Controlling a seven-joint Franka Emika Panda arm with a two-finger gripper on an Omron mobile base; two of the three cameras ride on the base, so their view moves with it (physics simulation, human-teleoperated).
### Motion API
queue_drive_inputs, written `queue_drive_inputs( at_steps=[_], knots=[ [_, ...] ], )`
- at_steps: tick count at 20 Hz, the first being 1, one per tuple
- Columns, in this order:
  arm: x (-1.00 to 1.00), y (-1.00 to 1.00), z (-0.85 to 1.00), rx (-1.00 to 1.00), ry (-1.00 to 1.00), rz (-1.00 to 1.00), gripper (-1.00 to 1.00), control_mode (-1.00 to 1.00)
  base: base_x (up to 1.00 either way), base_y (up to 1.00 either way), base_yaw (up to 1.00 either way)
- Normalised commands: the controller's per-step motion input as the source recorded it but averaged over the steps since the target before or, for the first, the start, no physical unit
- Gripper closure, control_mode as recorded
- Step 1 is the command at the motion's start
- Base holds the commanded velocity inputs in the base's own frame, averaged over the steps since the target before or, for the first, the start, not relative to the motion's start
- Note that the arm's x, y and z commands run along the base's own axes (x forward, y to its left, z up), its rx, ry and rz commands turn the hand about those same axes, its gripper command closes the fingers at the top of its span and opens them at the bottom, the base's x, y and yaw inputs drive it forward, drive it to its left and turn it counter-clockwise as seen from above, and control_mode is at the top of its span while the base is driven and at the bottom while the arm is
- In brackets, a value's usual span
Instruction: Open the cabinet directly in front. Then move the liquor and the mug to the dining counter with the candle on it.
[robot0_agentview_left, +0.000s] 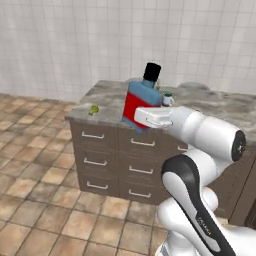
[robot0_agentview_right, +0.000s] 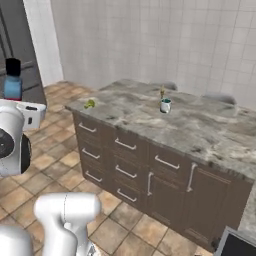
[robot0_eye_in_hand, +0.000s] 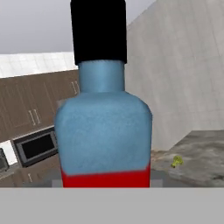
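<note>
The liquor (robot0_agentview_left: 141, 97), a blue bottle with a red label and black cap, hangs tilted in the air in front of the dining counter (robot0_agentview_left: 107, 95). My gripper (robot0_agentview_left: 135, 118) is shut on its lower body. Its blue shoulders and cap (robot0_eye_in_hand: 103, 127) loom close in the hand view, and its top (robot0_agentview_right: 12, 80) rises above my hand at the left of the right base view. The mug (robot0_agentview_right: 165, 105) stands on the dining counter (robot0_agentview_right: 200, 127), touching distance from the thin candle (robot0_agentview_right: 162, 93). The mug (robot0_agentview_left: 167, 99) also peeks out just right of the bottle.
A small yellow-green thing (robot0_agentview_right: 89, 104) lies near the counter's left end. Brown drawers (robot0_agentview_left: 100, 160) fill the counter's front. Far off, brown wall cabinets (robot0_eye_in_hand: 30, 109) hang over a microwave (robot0_eye_in_hand: 35, 148); which one is the task's cabinet I cannot tell. Tiled floor (robot0_agentview_left: 40, 200) spreads left.
</note>
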Motion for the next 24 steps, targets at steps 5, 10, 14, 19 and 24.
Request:
queue_drive_inputs(
  at_steps=[5, 10, 14, 19, 24],
  knots=[
    [0.00, 0.00, 0.00, 0.00, 0.00, 0.00, 1.00, 1.00, 0.49, -0.01, -0.22],
    [0.00, 0.00, 0.00, 0.00, 0.00, 0.00, 1.00, 1.00, 0.62, -0.07, 0.00],
    [0.00, 0.00, 0.00, 0.00, 0.00, 0.00, 1.00, 1.00, 0.71, -0.06, 0.00],
    [0.00, 0.00, 0.00, 0.00, 0.00, 0.00, 1.00, 1.00, 0.46, -0.28, -0.11],
    [0.00, 0.00, 0.00, 0.00, 0.00, 0.00, 1.00, 1.00, 0.51, -0.17, -0.39]
  ],
)
